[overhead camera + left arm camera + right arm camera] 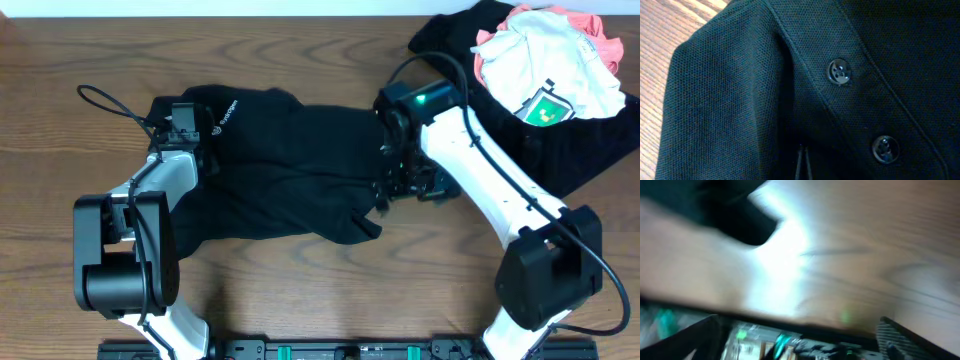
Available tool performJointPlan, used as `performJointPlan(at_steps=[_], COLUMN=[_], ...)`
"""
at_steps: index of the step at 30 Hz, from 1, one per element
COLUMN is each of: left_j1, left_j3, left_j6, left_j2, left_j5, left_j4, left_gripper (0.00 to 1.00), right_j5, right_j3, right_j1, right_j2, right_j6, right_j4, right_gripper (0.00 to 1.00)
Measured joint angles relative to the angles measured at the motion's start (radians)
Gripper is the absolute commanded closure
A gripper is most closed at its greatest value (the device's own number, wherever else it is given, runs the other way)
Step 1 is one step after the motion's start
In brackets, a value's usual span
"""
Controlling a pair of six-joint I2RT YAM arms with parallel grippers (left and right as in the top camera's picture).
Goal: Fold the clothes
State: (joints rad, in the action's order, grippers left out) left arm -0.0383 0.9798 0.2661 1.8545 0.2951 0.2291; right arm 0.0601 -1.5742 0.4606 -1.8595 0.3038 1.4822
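A black polo shirt lies spread across the middle of the table. My left gripper is at its left end by the collar. In the left wrist view the shirt's placket with two buttons fills the frame, and the fingers show only as a thin closed sliver pressed into the cloth. My right gripper is at the shirt's right edge. The right wrist view is blurred. Its fingers stand wide apart over bare wood, with nothing between them and dark cloth at the upper left.
A pile of clothes sits at the back right corner: a black garment with a white one and a pink one on top. The wooden table is bare in front. The arm bases stand at the front edge.
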Motion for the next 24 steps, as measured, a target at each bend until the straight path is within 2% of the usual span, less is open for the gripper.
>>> performJointPlan(at_steps=[1, 2, 3, 5, 6, 13, 24], left_j1=[0.0, 0.0, 0.0, 0.0, 0.0, 0.0, 0.0], left_j3=[0.0, 0.0, 0.0, 0.0, 0.0, 0.0, 0.0], left_j6=[0.0, 0.0, 0.0, 0.0, 0.0, 0.0, 0.0], left_j2=[0.0, 0.0, 0.0, 0.0, 0.0, 0.0, 0.0], left_j5=[0.0, 0.0, 0.0, 0.0, 0.0, 0.0, 0.0], left_j4=[0.0, 0.0, 0.0, -0.001, 0.0, -0.001, 0.0], left_gripper=[0.94, 0.94, 0.94, 0.94, 0.94, 0.94, 0.94], right_j5=[-0.021, -0.038, -0.054, -0.07, -0.078, -0.077, -0.102], right_j3=[0.0, 0.0, 0.001, 0.004, 0.006, 0.016, 0.021], right_j1=[-0.007, -0.015, -0.023, -0.035, -0.039, -0.044, -0.045], right_j2=[0.0, 0.0, 0.0, 0.0, 0.0, -0.037, -0.275], right_j6=[0.017, 0.027, 0.034, 0.048, 0.052, 0.043, -0.004], right_j4=[-0.033, -0.066, -0.113, -0.201, -0.241, -0.426, -0.714], right_gripper=[0.01, 0.21, 0.48, 0.93, 0.99, 0.99, 0.99])
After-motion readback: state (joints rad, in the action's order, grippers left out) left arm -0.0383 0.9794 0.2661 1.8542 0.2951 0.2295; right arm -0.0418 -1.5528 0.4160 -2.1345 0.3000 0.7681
